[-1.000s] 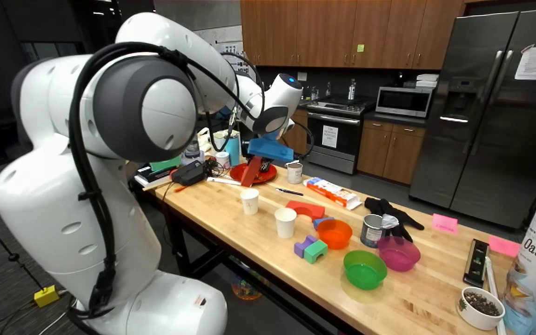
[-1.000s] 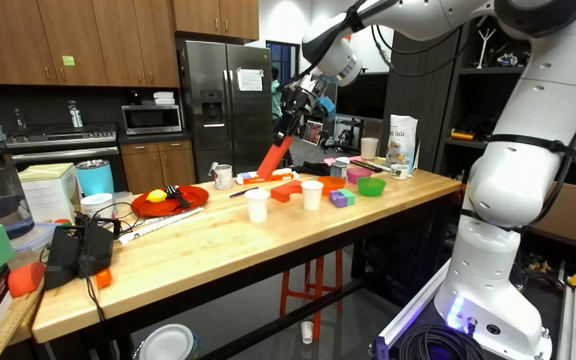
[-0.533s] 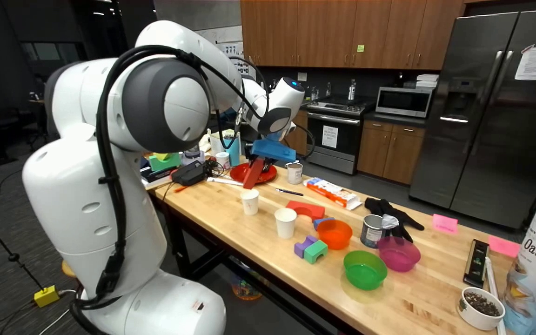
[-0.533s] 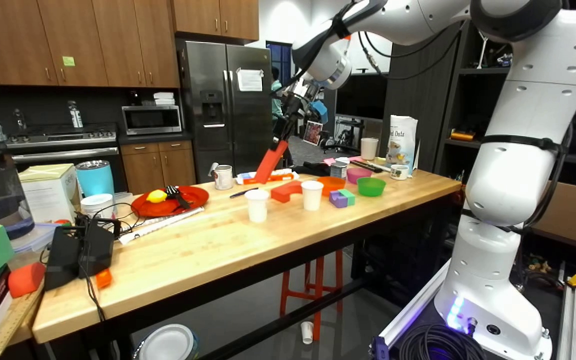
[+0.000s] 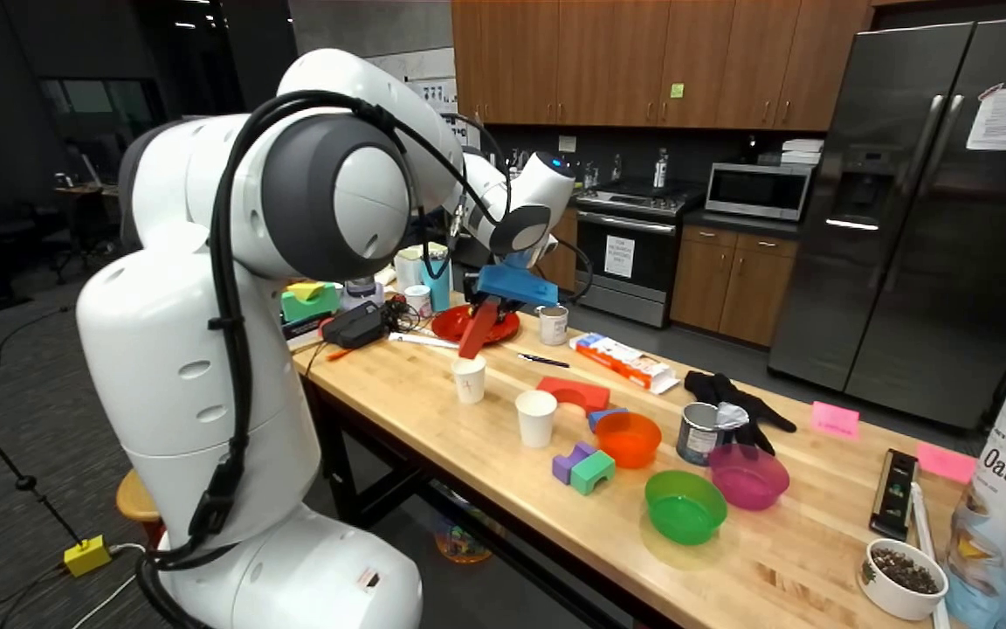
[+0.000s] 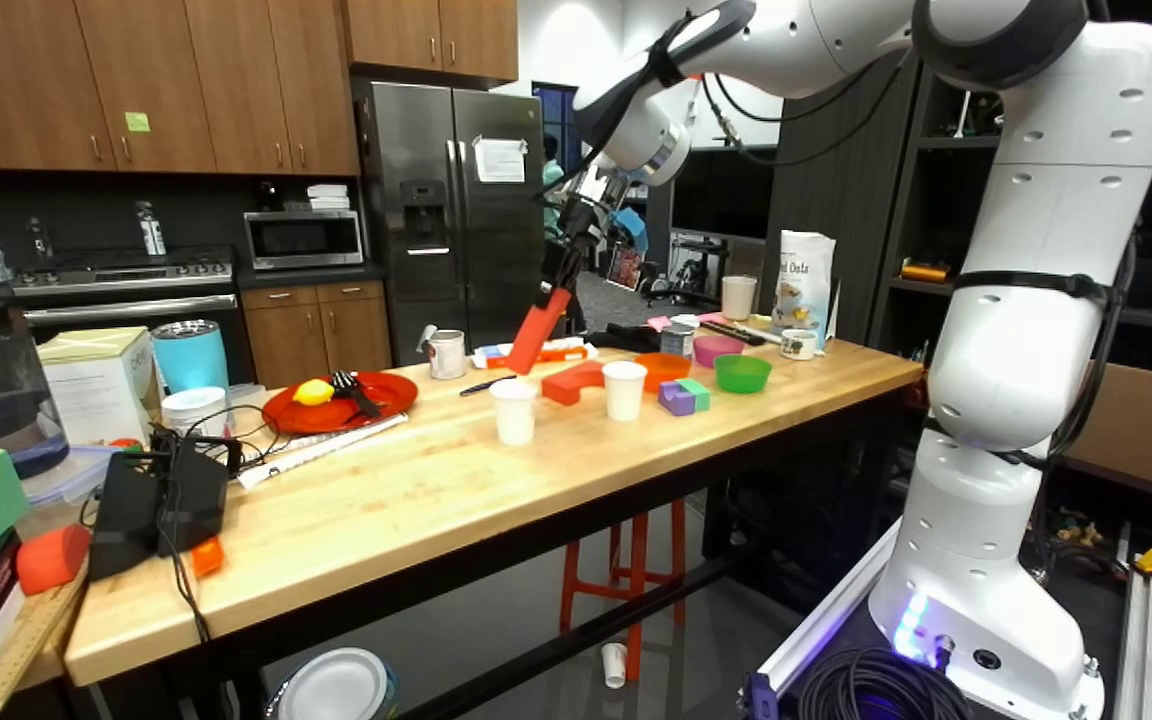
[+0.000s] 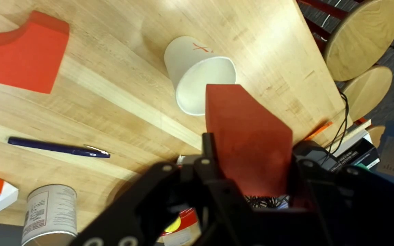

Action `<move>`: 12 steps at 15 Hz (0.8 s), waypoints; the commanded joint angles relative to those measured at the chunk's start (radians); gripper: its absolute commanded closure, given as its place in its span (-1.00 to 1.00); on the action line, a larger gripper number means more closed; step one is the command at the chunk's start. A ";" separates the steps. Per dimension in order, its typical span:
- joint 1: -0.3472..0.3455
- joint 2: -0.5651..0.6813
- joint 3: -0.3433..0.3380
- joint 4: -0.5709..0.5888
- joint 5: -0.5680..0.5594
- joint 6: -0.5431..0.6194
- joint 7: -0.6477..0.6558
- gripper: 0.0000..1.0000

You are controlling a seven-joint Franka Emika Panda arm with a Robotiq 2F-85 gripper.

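Lower now than 1 second ago, the gripper [image 7: 250,153] and the red block [image 6: 540,330] pinched in it have eased nearer to a white cup [image 7: 183,63] bearing an orange mark, the block tilted above the table [image 6: 416,510]. Its lower end partly covers the mouth of that cup in the wrist view, though I cannot tell whether the 2 touch. That cup stands upright near another white cup [image 6: 624,392], a pen [image 7: 58,147] lies between a red arch [image 7: 22,61] and a can [image 7: 51,208], a red plate [image 6: 316,418] holds a yellow lemon [image 6: 314,392], and an orange bowl [image 5: 628,452] and a green bowl [image 5: 686,524] sit farther along
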 commanded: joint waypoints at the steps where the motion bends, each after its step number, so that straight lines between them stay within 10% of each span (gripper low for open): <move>1: -0.033 0.029 0.026 0.043 0.005 -0.037 -0.006 0.69; 12: -0.056 0.087 0.051 0.096 -0.056 -0.079 0.052 0.69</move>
